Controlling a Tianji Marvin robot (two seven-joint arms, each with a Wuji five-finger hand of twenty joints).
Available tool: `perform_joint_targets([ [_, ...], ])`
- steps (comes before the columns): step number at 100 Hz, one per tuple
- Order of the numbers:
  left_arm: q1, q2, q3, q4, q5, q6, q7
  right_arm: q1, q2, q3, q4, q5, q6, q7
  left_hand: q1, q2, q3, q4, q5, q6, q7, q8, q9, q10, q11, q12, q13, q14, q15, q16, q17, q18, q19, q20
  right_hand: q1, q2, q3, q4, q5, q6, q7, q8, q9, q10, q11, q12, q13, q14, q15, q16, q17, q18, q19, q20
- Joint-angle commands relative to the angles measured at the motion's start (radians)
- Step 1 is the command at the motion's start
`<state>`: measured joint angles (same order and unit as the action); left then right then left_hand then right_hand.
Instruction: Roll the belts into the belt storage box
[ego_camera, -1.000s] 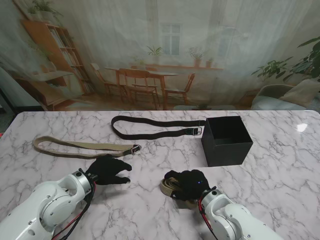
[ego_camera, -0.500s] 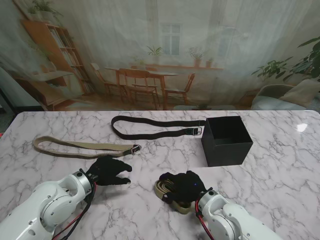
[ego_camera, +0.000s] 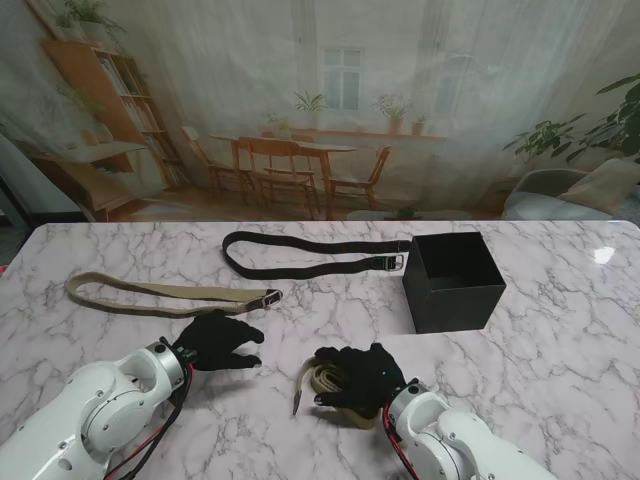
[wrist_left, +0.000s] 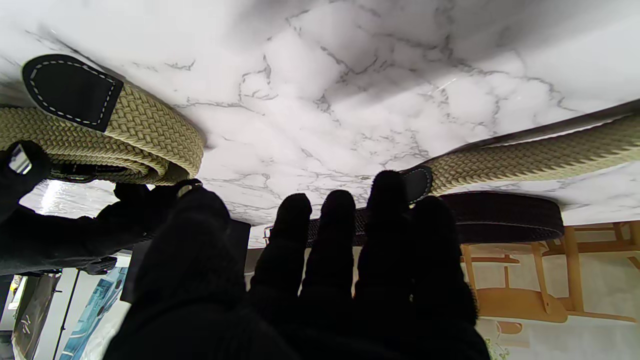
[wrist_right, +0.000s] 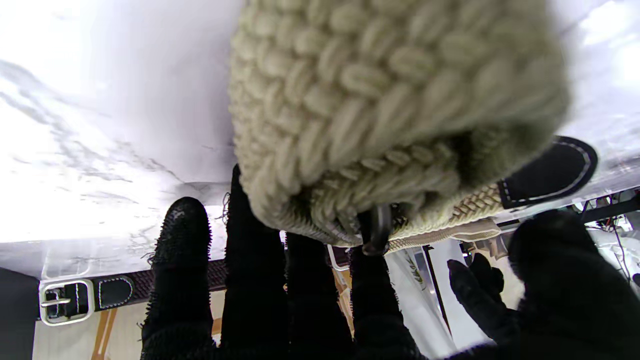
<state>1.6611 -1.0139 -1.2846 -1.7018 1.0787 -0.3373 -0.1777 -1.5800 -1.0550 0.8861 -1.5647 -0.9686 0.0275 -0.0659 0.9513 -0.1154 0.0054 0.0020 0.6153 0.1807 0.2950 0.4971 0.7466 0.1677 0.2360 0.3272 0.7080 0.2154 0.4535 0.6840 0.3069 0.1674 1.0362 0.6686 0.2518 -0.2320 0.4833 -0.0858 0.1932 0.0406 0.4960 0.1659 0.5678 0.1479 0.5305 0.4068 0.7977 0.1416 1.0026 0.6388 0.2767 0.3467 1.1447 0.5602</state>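
Marble table (ego_camera: 560, 380), right hand (ego_camera: 362, 378) around coiled belt (ego_camera: 320, 380)

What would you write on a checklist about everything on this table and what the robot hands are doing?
Surface: white marble table, looks clean.
Job's things: black storage box open, right side, nothing seen inside. Black belt and tan belt lie flat, unrolled. Rolled tan belt under the right hand, its tail end sticking out.
Clutter: nothing seen.
Hands: right hand part open around the rolled tan belt; left hand empty, fingers apart, close to the tan belt's buckle.
Cables: red and black wires along the left arm.
Surroundings: printed backdrop of a room with chairs and plants.
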Motion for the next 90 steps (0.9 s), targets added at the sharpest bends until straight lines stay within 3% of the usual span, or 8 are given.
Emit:
perform_joint_targets([
  [1,-0.002,0.000,0.004,0.003,0.001,0.004,-0.014,-0.019,0.002,-0.010,0.043,0.001,0.000,0.002,0.000,0.038,-0.016,-0.004,0.011,-0.010,0.001,-0.003,0.022,0.001,0.001,0.009,-0.003,0.026,-0.018,0.010,-0.014,0.017,0.000,0.012,0.024,0.011,-0.024,0.021,0.009,-0.030,0.009,0.040,-0.039,-0.007,0.004,0.001,-0.129,0.025,-0.566,-0.176,-0.022,-0.011,0.008,0.022],
  [14,-0.001,0.000,0.004,0.003,0.001,0.004,-0.012,-0.025,0.002,0.006,0.042,-0.023,-0.026,-0.027,-0.003,0.047,-0.017,-0.005,0.009,-0.011,-0.001,-0.004,0.020,0.003,0.000,0.008,-0.006,0.027,-0.018,0.010,-0.017,0.018,-0.001,0.012,0.062,-0.021,-0.019,0.028,0.080,-0.087,0.026,0.084,-0.102,-0.001,0.002,-0.003,-0.188,0.008,-0.552,-0.174,-0.046,-0.036,0.011,0.034],
  [17,-0.001,0.000,0.004,0.004,0.001,0.004,-0.011,-0.026,0.003,0.010,0.041,-0.031,-0.033,-0.034,-0.003,0.049,-0.017,-0.005,0.009,-0.011,-0.001,-0.004,0.019,0.003,-0.001,0.008,-0.006,0.026,-0.019,0.010,-0.018,0.019,-0.001,0.012,0.063,-0.030,-0.010,0.027,0.107,-0.111,0.024,0.143,-0.128,0.002,0.005,-0.015,-0.210,0.005,-0.545,-0.184,-0.056,-0.039,0.005,0.043],
  [22,-0.001,0.000,0.003,0.004,0.002,0.004,-0.009,-0.028,0.006,0.019,0.036,-0.046,-0.048,-0.030,-0.004,0.050,-0.018,-0.006,0.009,-0.011,-0.001,-0.004,0.019,0.003,-0.001,0.008,-0.006,0.026,-0.019,0.010,-0.019,0.019,-0.001,0.013,0.067,-0.039,-0.006,0.028,0.127,-0.142,0.029,0.158,-0.166,0.010,-0.009,-0.021,-0.243,0.003,-0.554,-0.189,-0.078,-0.045,-0.002,0.044],
  [49,-0.001,0.000,0.003,0.004,0.002,0.005,-0.009,-0.030,0.002,0.044,0.027,-0.062,-0.106,-0.087,-0.003,0.059,-0.018,-0.006,0.011,-0.013,-0.002,-0.005,0.017,0.004,-0.003,0.008,-0.009,0.028,-0.020,0.011,-0.020,0.020,-0.001,0.014,0.080,-0.049,0.023,0.031,0.136,-0.112,0.034,0.184,-0.198,0.014,-0.007,-0.028,-0.279,-0.003,-0.561,-0.196,-0.099,-0.057,-0.013,0.044],
  [68,0.001,-0.001,-0.001,0.004,0.003,0.008,-0.008,-0.033,0.004,0.067,-0.005,-0.081,-0.129,-0.084,-0.004,0.062,-0.019,-0.007,0.011,-0.012,-0.003,-0.005,0.016,0.004,-0.004,0.008,-0.010,0.028,-0.020,0.010,-0.022,0.021,-0.001,0.014,0.070,-0.084,0.083,0.026,0.116,-0.116,0.011,0.198,-0.209,0.017,-0.008,-0.040,-0.301,0.002,-0.573,-0.211,-0.117,-0.055,-0.027,0.039],
  [90,0.008,-0.002,-0.011,0.001,0.007,0.012,0.002,-0.013,0.016,0.044,-0.032,-0.109,-0.159,-0.020,-0.004,0.065,-0.020,-0.007,0.011,-0.013,-0.004,-0.005,0.009,0.004,-0.008,0.007,-0.015,0.028,-0.023,0.009,-0.027,0.024,-0.005,0.013,0.107,-0.159,0.163,0.030,0.022,-0.236,-0.075,0.163,-0.236,0.022,-0.067,-0.069,-0.340,0.018,-0.653,-0.248,-0.169,-0.041,-0.094,0.018],
])
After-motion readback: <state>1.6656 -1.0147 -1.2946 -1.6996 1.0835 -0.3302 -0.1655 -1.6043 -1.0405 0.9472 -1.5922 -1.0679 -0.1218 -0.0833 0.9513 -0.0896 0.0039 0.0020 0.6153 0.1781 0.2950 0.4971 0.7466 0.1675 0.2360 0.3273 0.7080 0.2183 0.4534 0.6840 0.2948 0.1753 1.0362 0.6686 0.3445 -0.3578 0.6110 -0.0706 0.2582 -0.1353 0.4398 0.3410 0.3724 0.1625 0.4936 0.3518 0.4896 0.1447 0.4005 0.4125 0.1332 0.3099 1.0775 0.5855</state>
